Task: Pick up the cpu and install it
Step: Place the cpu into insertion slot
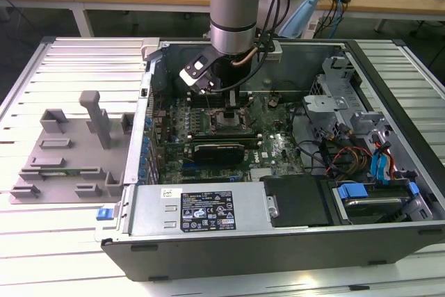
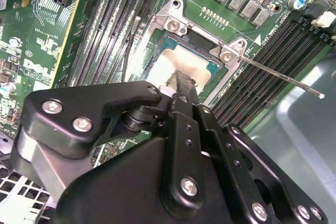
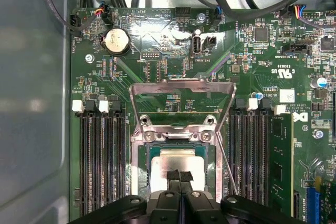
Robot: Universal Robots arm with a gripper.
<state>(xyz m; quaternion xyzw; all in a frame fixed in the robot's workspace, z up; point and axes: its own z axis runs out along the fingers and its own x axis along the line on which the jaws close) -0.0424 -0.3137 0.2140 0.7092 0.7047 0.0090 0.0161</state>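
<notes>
squarely in the socket [image 3: 142,174], cpu [image 3: 173,160] flat, silvery face up

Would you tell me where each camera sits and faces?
Exterior view: off the arm, raised, looking down into the open computer case; arm shows.
First wrist view: on the wrist, facing the motherboard squarely; gripper over the cpu.
Second wrist view: on the wrist, oblique, behind the gripper.
Both wrist views share gripper and cpu.

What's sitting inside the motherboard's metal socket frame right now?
The silvery square cpu lies in the metal socket frame, its hinged plate raised. The black claw, tips closed, covers part of the chip; whatever lies beneath the chip is hidden.
</notes>
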